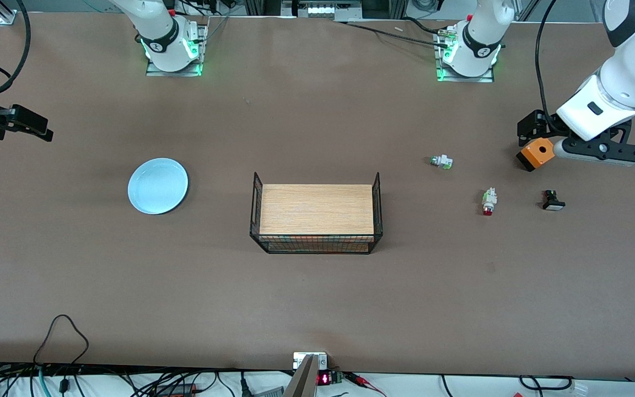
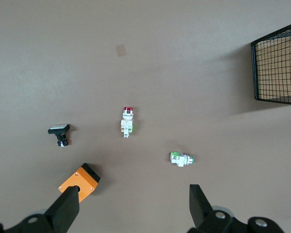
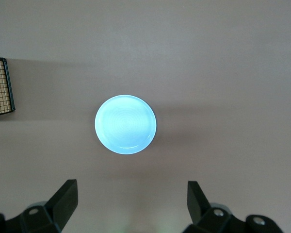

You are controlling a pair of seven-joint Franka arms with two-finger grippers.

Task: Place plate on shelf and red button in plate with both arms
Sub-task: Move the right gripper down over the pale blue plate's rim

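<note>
The pale blue plate (image 1: pixel 157 186) lies flat on the table toward the right arm's end; it also shows in the right wrist view (image 3: pixel 125 124). The red button (image 1: pixel 488 202), whitish with a red cap, lies toward the left arm's end, between a green-tipped button and a black one; the left wrist view shows it too (image 2: pixel 127 121). My left gripper (image 1: pixel 532 128) hangs open and empty over the orange box, its jaws wide apart (image 2: pixel 134 200). My right gripper (image 1: pixel 39 128) hangs open and empty over the table's end beside the plate (image 3: pixel 131 194).
A black wire basket (image 1: pixel 257 212) with a wooden board in it stands at mid-table. A green-tipped button (image 1: pixel 441 161), a black button with a white cap (image 1: pixel 553 200) and an orange box (image 1: pixel 536 153) lie near the red button. Cables run along the table's near edge.
</note>
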